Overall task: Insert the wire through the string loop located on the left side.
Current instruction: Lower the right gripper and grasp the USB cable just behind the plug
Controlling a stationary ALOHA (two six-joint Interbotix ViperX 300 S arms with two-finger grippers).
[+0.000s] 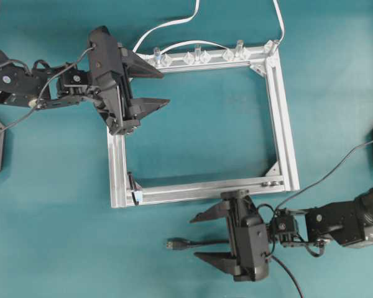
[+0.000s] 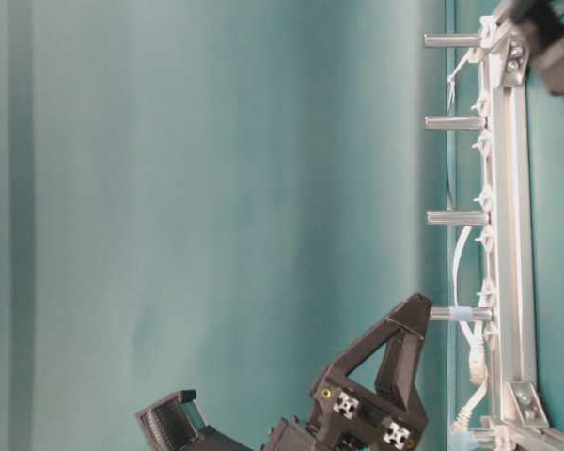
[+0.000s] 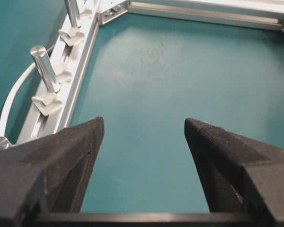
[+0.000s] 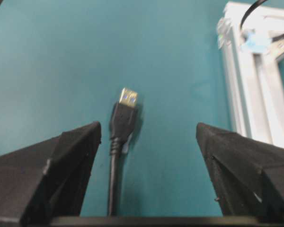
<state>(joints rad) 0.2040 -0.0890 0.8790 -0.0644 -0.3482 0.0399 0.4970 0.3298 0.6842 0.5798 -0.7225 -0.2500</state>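
The right hand (image 1: 202,237) hangs released, its fingers either side of the thin black wire (image 4: 122,124) on the teal tabletop (image 1: 62,236). The left hand (image 1: 158,87) is released over the silver frame (image 1: 285,133). The dark string loop (image 1: 133,186) stands at the frame's near-left corner.

we're looking at a robotics lab bench here: a plain teal table (image 1: 62,248) with nothing homely on it, a silver aluminium frame (image 1: 280,112) bolted up as a test fixture, clear plastic clips (image 1: 196,58) along its top rail, and two black robot arms flanking it, one per side.
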